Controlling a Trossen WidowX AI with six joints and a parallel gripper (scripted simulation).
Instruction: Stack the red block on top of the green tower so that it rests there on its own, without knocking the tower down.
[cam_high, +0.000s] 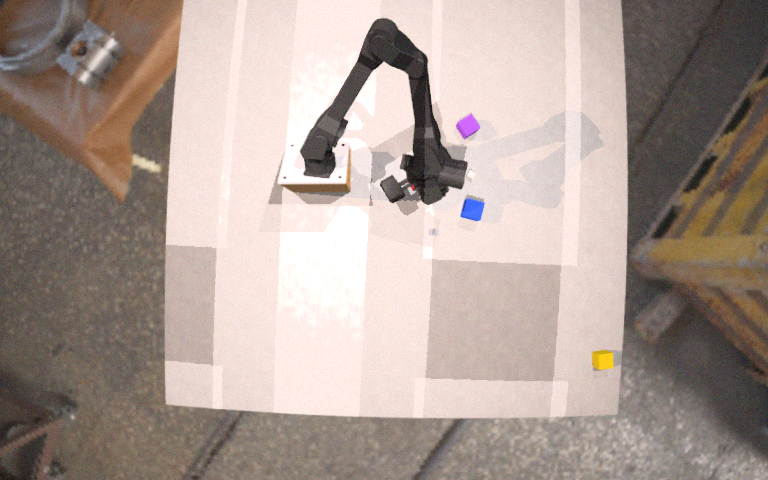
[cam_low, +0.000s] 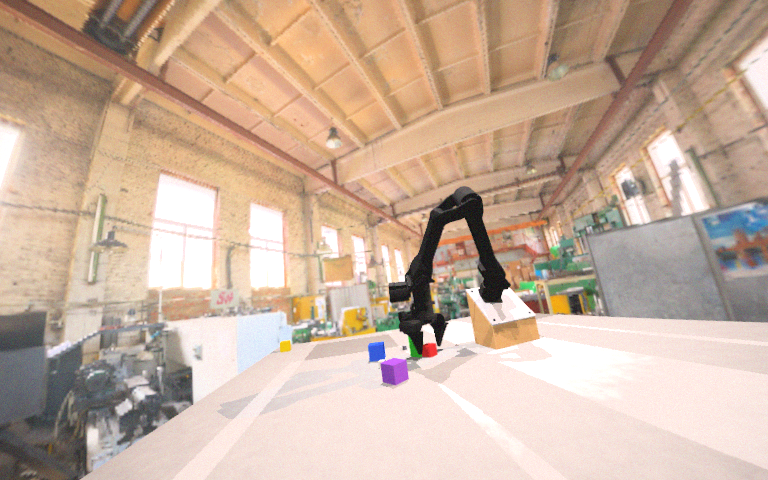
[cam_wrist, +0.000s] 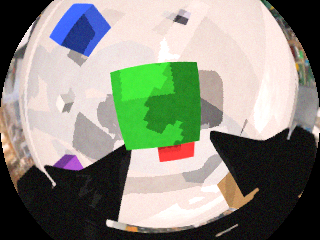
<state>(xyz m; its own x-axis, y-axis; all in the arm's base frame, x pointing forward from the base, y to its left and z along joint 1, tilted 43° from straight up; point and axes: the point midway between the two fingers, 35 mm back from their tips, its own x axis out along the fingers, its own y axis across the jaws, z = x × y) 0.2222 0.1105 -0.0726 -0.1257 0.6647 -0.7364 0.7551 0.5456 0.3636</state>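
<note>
The red block (cam_high: 412, 187) (cam_low: 429, 350) (cam_wrist: 176, 152) sits low on the table, right beside the green tower; the wrist view shows only part of it past the tower. The green tower (cam_low: 415, 348) (cam_wrist: 155, 105) stands upright, taller than the red block, and is hidden under the arm in the top view. My gripper (cam_low: 429, 348) (cam_wrist: 171, 141) is open and empty, pointing down low over the two. Its fingers are spread to either side of the green tower. One finger overlaps the tower in the exterior view; I cannot tell whether it touches.
A blue block (cam_high: 472, 210) (cam_low: 376, 352) (cam_wrist: 80, 30) and a purple block (cam_high: 467, 125) (cam_low: 394, 371) (cam_wrist: 68, 162) lie near the tower. A small white cube (cam_high: 470, 174) (cam_wrist: 65, 101) and a small grey one (cam_high: 433, 231) (cam_wrist: 180, 17) are nearby. A yellow block (cam_high: 602, 360) (cam_low: 285, 345) is near the far table edge.
</note>
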